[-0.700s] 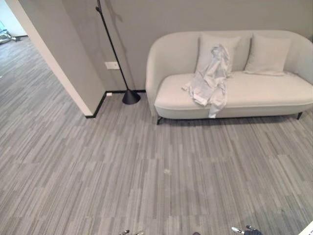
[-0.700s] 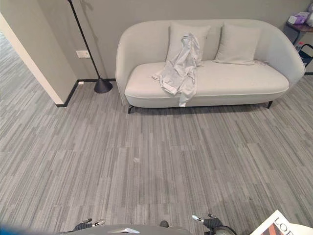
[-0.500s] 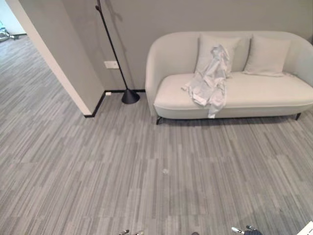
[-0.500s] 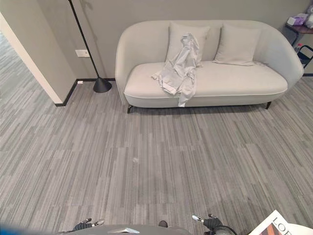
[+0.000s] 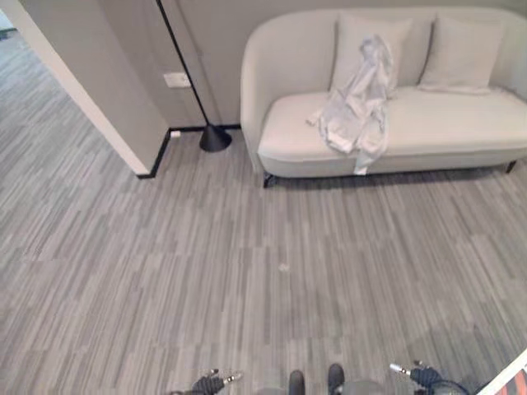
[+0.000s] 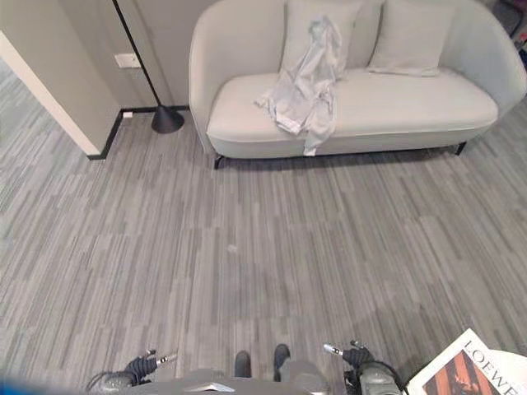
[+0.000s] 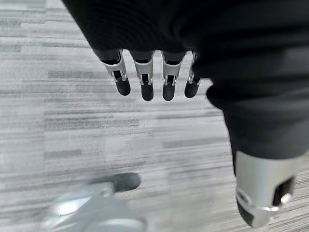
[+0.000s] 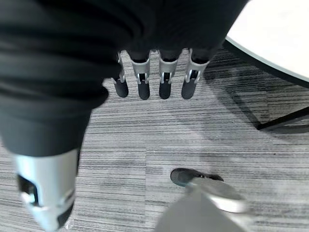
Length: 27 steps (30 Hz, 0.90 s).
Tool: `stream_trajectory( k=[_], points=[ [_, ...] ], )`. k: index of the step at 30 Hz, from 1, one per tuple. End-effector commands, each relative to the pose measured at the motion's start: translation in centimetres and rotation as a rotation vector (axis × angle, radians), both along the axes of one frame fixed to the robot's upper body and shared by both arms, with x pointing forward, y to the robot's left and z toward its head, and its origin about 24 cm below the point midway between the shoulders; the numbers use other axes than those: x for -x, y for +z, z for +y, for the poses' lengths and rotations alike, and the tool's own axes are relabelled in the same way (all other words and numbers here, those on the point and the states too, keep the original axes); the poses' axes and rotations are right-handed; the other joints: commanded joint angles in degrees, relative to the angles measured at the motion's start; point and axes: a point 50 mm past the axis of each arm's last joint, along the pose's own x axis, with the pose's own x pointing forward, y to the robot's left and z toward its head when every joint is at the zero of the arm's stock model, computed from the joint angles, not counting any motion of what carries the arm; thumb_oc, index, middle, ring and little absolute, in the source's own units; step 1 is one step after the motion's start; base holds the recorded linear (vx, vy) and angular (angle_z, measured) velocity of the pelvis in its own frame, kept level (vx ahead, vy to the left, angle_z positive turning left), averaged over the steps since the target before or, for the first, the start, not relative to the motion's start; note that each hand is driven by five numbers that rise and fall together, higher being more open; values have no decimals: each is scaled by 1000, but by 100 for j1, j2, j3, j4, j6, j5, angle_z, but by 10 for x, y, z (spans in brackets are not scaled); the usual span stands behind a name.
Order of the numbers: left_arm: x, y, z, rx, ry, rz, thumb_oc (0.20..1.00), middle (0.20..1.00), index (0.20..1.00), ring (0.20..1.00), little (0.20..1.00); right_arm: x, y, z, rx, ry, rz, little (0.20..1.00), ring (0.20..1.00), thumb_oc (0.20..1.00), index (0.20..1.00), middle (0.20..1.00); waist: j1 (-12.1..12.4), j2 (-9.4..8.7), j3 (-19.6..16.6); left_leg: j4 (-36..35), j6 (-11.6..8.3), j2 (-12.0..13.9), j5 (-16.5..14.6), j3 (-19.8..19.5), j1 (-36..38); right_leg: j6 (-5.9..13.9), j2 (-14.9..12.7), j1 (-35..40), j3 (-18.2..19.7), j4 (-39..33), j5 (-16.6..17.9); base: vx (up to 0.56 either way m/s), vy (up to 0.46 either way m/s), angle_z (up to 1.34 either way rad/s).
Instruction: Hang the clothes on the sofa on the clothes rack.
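A pale garment (image 6: pixel 309 78) lies draped on the sofa (image 6: pixel 247 107) at the far side of the room, its top against the left of 2 cushions (image 6: pixel 309 20) and its hem spilling over the seat's front edge. A wide stretch of grey carpet (image 6: pixel 263 247) separates it from the robot.

The left hand (image 7: pixel 145 79) hangs low at the near left with fingers straight and relaxed, holding nothing. The right hand (image 8: pixel 152 79) hangs at the near right the same way, loose and empty. A white table edge (image 8: pixel 275 34) shows near the right hand, and a printed sheet (image 6: pixel 469 370) lies at the near right corner.

A black pole on a round base (image 6: pixel 165 119) stands far left of the sofa, beside the wall.

The step in hand looks like the approach: the garment is untouched. The next move calls for closing the distance to the sofa, then raising a hand toward the draped cloth, probably near its top, where it bunches on the cushion.
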Motion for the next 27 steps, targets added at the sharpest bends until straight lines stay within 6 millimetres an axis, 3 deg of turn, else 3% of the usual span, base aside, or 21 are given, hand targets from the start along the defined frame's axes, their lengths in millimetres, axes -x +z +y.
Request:
stream_trajectory(
  k=[1,3,5,7,9,12,14,15,16,19,20,21,22,23,24,25,27],
  points=[
    [-10,7,14,-15,60,-60,1000,1000,1000,1000,1000,-9,3,-1,2,11,-38,1000,1000,1000,1000,1000,-46,-243,69,220,-37,-25,-488,-644,210,449,-828,-600,412,480,1494,142,60,-5],
    [-14,8,13,-13,52,-74,1000,1000,1000,1000,1000,-10,4,-2,2,4,-45,1000,1000,1000,1000,1000,-79,-223,76,182,-49,-8,-548,-686,301,406,-794,-783,403,433,1389,224,6,11],
    [-24,11,11,-12,39,-108,1000,1000,1000,1000,1000,-15,7,-5,8,1,-66,1000,1000,1000,1000,1000,-247,-240,112,25,-132,-8,-804,-895,734,479,-627,-997,233,-625,1382,403,-74,0],
    [-26,12,11,-20,31,-111,1000,1000,1000,1000,1000,-17,8,-6,11,-1,-74,1000,1000,1000,1000,1000,-448,-290,144,25,-197,6,-1093,-1080,1089,603,-500,-1257,-4,-1695,1670,482,-129,-11],
    [-24,11,11,-18,20,-103,1000,1000,1000,1000,1000,-14,7,-5,8,0,-69,1000,1000,1000,1000,1000,-616,-228,144,25,-287,172,-1299,-1229,1390,704,-314,-1275,-296,-2445,1775,503,-142,12],
    [-15,8,10,-15,2,-75,1000,1000,1000,1000,1000,-1,6,-12,23,-17,-39,1000,1000,1000,1000,1000,-701,-246,-2,25,-380,323,-1458,-1408,1632,694,-363,-1209,-627,-2616,1849,448,-193,52],
    [-12,7,11,-15,9,-71,1000,1000,1000,1000,1000,1,5,-12,22,-15,-34,1000,1000,1000,1000,1000,-684,-250,-47,25,-396,402,-1401,-1405,1631,633,-355,-1134,-687,-2574,1961,299,-157,63],
    [-8,6,10,-15,15,-60,1000,1000,1000,1000,1000,4,5,-13,24,-14,-29,1000,1000,1000,1000,1000,-706,-215,-146,25,-487,581,-1217,-1348,1681,543,-281,-1045,-715,-2578,1981,425,-242,40],
    [-4,5,10,-11,32,-53,1000,1000,1000,1000,1000,4,5,-15,34,-11,-23,1000,1000,1000,1000,1000,-676,-100,-245,457,-670,816,-761,-1261,1486,458,-158,-905,-705,-2479,1945,558,-313,8],
    [2,4,13,-7,70,-40,1000,1000,1000,1000,1000,7,5,-17,32,-29,-24,1000,1000,1000,1000,1000,-632,10,-360,1465,-952,1043,255,-1172,1168,234,11,-531,-714,-2378,1704,496,-236,12],
    [4,4,14,-7,80,-39,1000,1000,1000,1000,1000,8,5,-17,27,-33,-29,1000,1000,1000,1000,1000,-626,-17,-348,1872,-1010,1082,558,-1063,1010,127,61,-333,-703,-2381,1575,307,-157,-4],
    [4,4,14,-8,80,-39,1000,1000,1000,1000,1000,8,5,-17,26,-33,-29,1000,1000,1000,1000,1000,-640,-41,-356,1862,-1007,1058,580,-1080,995,130,33,-345,-706,-2379,1578,417,-271,-11],
    [2,5,18,-13,97,-48,1000,1000,1000,1000,1000,5,7,-19,33,-43,-45,1000,1000,1000,1000,1000,-574,-162,-234,2944,-978,1139,1020,-842,421,-95,120,64,-581,-2452,1333,366,-269,9],
    [1,6,19,-16,101,-52,1000,1000,1000,1000,1000,3,7,-19,35,-43,-46,1000,1000,1000,1000,1000,-560,-251,-206,3280,-878,1185,1100,-683,217,-172,122,211,-534,-2481,1230,591,-412,16],
    [1,7,21,-22,106,-51,1000,1000,1000,1000,1000,-4,9,-20,39,-44,-63,1000,1000,1000,1000,1000,-425,-424,-95,3861,-688,1221,942,-424,-309,-270,92,535,-400,-2552,1078,428,-275,4],
    [1,7,20,-19,110,-56,1000,1000,1000,1000,1000,-8,11,-20,42,-37,-74,1000,1000,1000,1000,1000,-335,-522,-33,4006,-582,1116,634,-318,-653,-283,39,678,-334,-2565,987,457,-213,-35],
    [1,6,19,-14,116,-57,1000,1000,1000,1000,1000,-15,13,-20,44,-13,-92,1000,1000,1000,1000,1000,-155,-628,62,3826,-507,890,307,-208,-1222,-261,-45,1005,-185,-2603,831,366,-31,-50]
  ],
)
